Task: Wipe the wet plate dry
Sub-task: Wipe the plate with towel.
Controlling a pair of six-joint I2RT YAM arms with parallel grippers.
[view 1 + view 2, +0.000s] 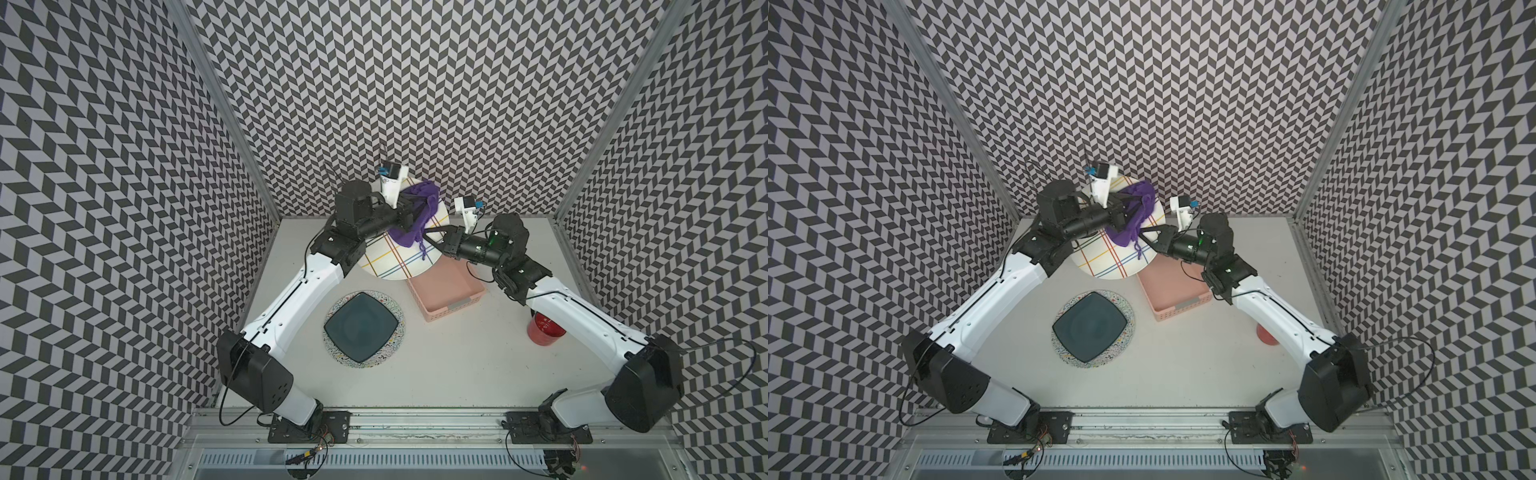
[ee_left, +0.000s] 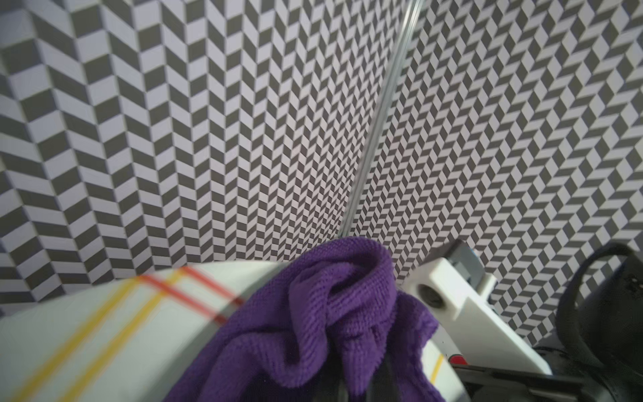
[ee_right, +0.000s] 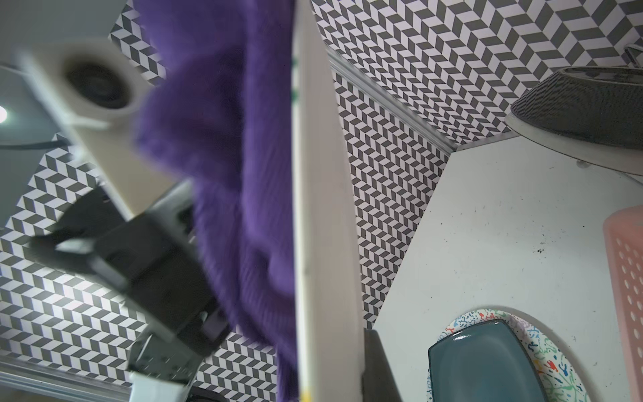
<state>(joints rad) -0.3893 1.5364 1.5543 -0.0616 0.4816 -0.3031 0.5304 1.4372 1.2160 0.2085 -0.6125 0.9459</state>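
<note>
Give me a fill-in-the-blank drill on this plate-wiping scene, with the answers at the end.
1. The left gripper presses a ____ cloth against the striped plate, whose rim the right gripper clamps.
2. The dark square plate lies on a ____ speckled plate.
3. The basket on the table is ____.
4. The cup by the right arm is ____.

Missing words: purple; round; pink; red.

Basket point(image 1: 440, 309), 2 stacked plates point(image 1: 360, 328) and cup point(image 1: 544, 332) border the table's point(image 1: 457, 365) bare front.
</note>
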